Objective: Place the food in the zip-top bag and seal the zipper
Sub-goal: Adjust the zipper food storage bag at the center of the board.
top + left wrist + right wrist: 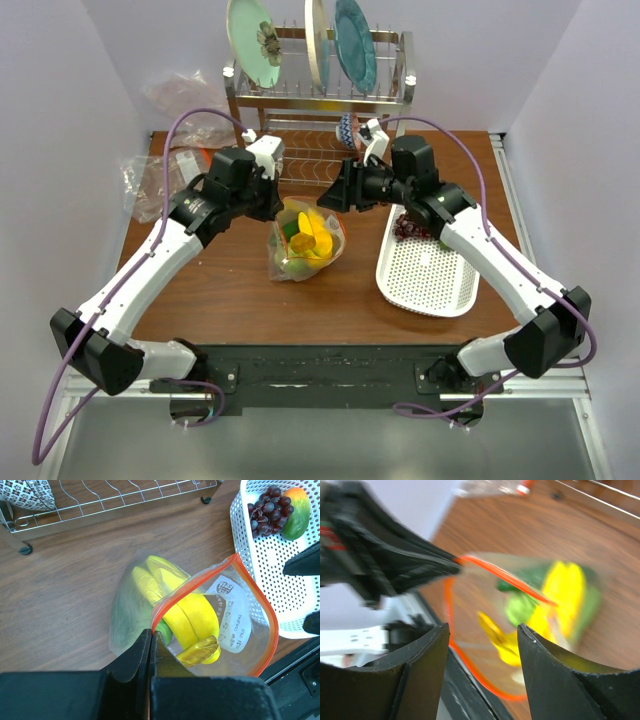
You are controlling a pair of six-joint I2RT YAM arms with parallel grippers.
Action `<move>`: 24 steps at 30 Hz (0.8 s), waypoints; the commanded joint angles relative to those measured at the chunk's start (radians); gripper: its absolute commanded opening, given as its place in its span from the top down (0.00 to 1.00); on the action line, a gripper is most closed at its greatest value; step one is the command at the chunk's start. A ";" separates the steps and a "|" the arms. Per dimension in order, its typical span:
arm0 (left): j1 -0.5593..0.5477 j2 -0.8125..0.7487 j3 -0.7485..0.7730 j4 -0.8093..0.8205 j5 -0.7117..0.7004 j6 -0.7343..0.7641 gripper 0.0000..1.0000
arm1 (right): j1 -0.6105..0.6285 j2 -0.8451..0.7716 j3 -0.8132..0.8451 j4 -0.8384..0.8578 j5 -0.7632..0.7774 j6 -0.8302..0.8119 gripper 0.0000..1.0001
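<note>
The zip-top bag (305, 240) stands at the table's middle with its mouth held open. My left gripper (151, 632) is shut on the orange-red zipper (210, 572) at the mouth's left corner; it also shows in the top view (274, 207). Yellow bananas (187, 612) and green produce (126, 615) lie inside the bag. My right gripper (482, 630) is open and empty, just right of and above the bag mouth (333, 197); its view is blurred. Dark grapes (267, 510) and an orange-green fruit (298, 512) lie in the white mesh basket (270, 580).
The basket (430, 270) sits right of the bag. A metal dish rack (320, 95) with plates stands at the back. Other crumpled clear bags (160, 175) lie at the back left. A patterned bowl (27, 492) sits in the rack.
</note>
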State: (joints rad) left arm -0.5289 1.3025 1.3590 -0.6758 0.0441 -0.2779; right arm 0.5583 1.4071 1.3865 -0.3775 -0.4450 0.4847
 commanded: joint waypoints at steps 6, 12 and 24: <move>-0.002 -0.002 0.025 0.016 -0.012 -0.003 1.00 | 0.054 0.000 0.049 -0.373 0.285 -0.121 0.42; -0.002 0.000 0.026 0.018 -0.007 -0.004 1.00 | 0.092 0.021 0.022 -0.432 0.365 -0.126 0.46; -0.002 -0.008 0.042 0.005 -0.015 -0.007 1.00 | 0.111 0.064 0.132 -0.438 0.313 -0.130 1.00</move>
State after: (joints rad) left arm -0.5289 1.3033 1.3594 -0.6765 0.0399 -0.2779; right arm 0.6613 1.4612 1.3808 -0.7841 -0.1471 0.3729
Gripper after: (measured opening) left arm 0.017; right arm 0.026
